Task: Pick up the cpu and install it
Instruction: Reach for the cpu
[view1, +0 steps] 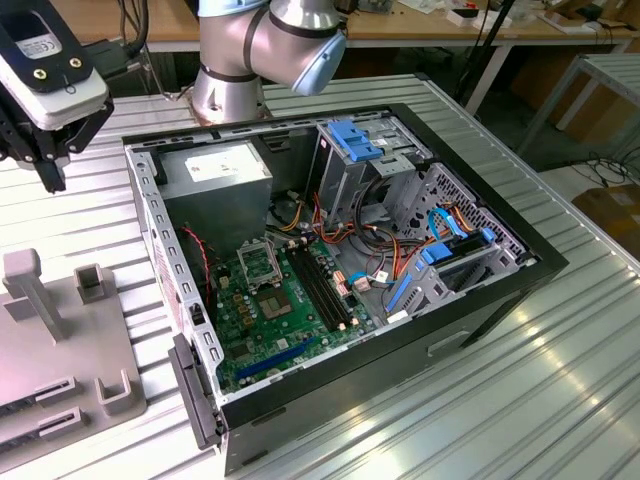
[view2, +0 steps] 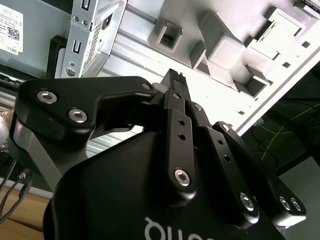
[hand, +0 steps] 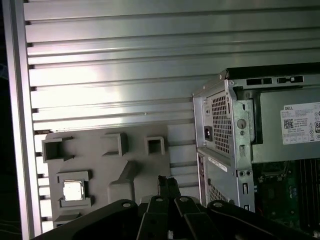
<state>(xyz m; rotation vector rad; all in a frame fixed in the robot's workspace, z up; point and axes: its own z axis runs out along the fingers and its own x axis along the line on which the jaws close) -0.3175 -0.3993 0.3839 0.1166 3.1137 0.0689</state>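
The cpu (hand: 73, 190), a small silvery square chip, lies flat in a recess of the grey fixture plate (hand: 107, 165) on the ribbed metal table. My gripper (hand: 167, 183) hangs above that plate, well apart from the chip, with its black fingers (view2: 172, 80) pressed together and nothing between them. In the exterior view the gripper (view1: 50, 178) hovers at the far left, outside the open computer case (view1: 400, 340). Inside the case, the metal-framed socket (view1: 262, 262) sits on the green board (view1: 275, 320).
The grey fixture plate (view1: 60, 370) carries raised blocks and slots on the exterior view's left. The case holds a power supply (view1: 215, 170), blue drive brackets (view1: 350, 140) and bundled cables (view1: 385, 250). The arm's base (view1: 235, 70) stands behind the case.
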